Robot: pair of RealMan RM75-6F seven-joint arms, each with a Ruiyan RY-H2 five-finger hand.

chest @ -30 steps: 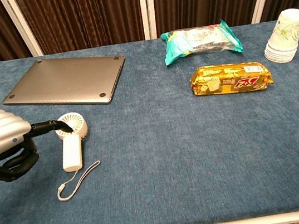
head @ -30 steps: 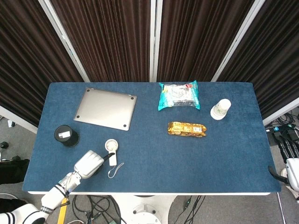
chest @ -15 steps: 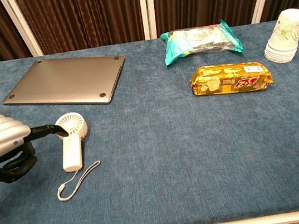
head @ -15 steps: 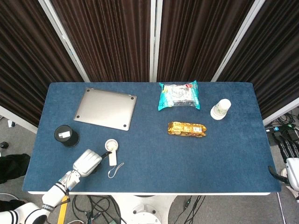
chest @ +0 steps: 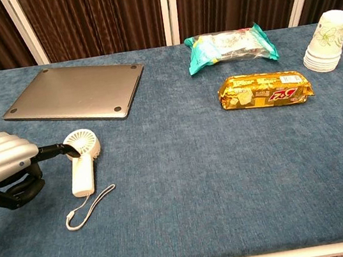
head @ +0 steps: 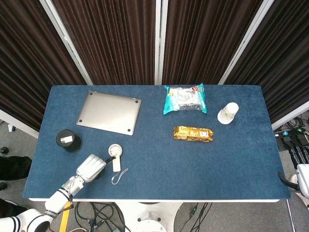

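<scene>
Left hand [chest: 0,168] fingertip [chest: 65,150] touches fan [chest: 83,158]; fingers apart, holding nothing. Best to wrap the handle below the fingertip, clear of the lanyard [chest: 89,206].

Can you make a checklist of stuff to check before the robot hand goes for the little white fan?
1. Left hand close to the handheld fan: ok. It sits just left of the fan, a dark fingertip at the fan's round head.
2. Fan already held: not ok. It lies flat on the table.
3. Fingertip actually touching the fan head: cannot tell.
4. Strap free: ok. It lies loose in front of the handle, under nothing.
5. Room around the fan: ok. The laptop and the black cup lie apart from it.
6. Right hand out of the way: ok. It shows only at the right edge of the head view, off the table.
</scene>
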